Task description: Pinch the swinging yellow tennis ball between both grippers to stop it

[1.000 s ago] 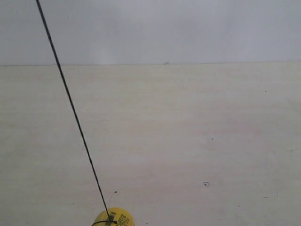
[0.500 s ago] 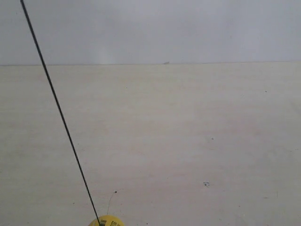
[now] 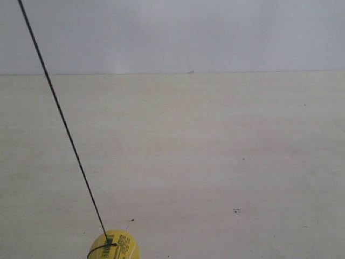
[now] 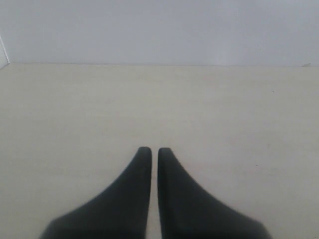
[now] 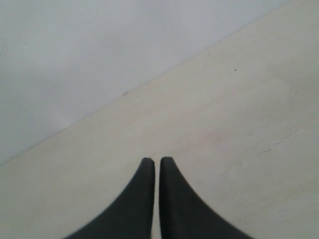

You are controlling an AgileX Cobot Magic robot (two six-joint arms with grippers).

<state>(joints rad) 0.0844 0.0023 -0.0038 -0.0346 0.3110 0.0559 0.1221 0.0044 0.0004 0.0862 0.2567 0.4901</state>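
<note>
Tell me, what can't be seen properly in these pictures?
Ball: its underside is cut off by the exterior view's bottom edge; its label is too small to read.
Cord: its top leaves the exterior view's upper edge, so its anchor is unseen.
Left gripper and right gripper: wrist views show only fingertips, never the ball.

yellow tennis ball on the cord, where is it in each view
Exterior view: small bright yellow tennis ball at the bottom edge, left of centre, partly cut off.
Left wrist view: not in it.
Right wrist view: not in it.
Shared landmark: pale tabletop meeting the grey wall.
</note>
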